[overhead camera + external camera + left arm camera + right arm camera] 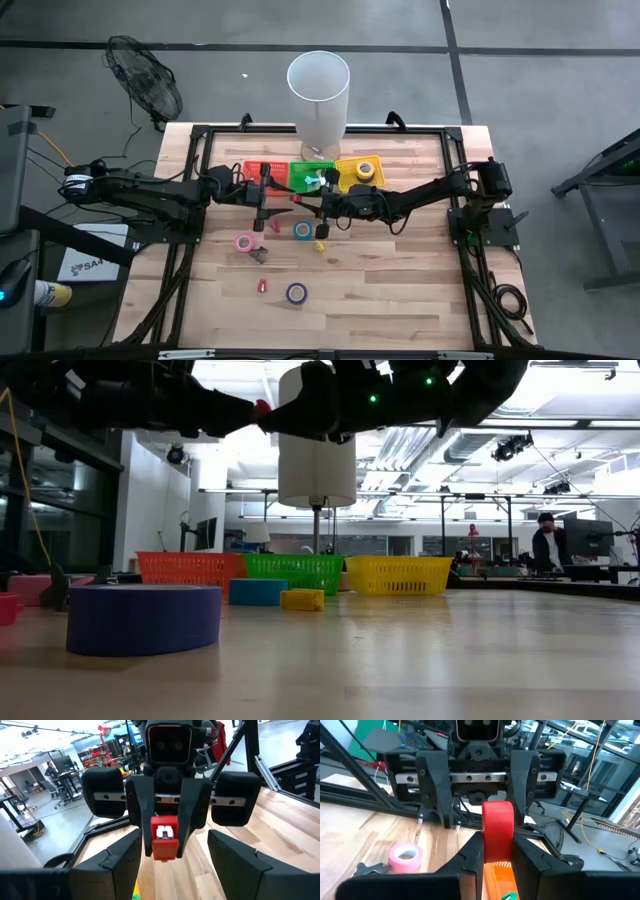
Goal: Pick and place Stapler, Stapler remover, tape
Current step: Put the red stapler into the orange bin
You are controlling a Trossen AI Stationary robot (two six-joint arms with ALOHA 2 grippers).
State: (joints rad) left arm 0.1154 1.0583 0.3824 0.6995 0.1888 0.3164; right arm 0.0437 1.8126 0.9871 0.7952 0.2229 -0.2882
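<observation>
1. Stapler (pixel 497 832), red, is pinched tight between your right gripper (pixel 497 854) jaws, long axis poking straight out toward the left gripper (pixel 479 817).
2. Left jaws are partly open, with the stapler's front end between them.
3. You can see the stapler's rear; it's between the fingers.

Red stapler (pixel 498 831) aloft; tape rolls (pixel 296 292) tabletop.

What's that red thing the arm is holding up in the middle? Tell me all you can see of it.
It looks like a small red stapler, glossy like plastic, with a rounded back and a white piece at its front end. The right gripper clamps it from both sides, in the air above the table. It points at the open left gripper, which does not touch it.
</observation>
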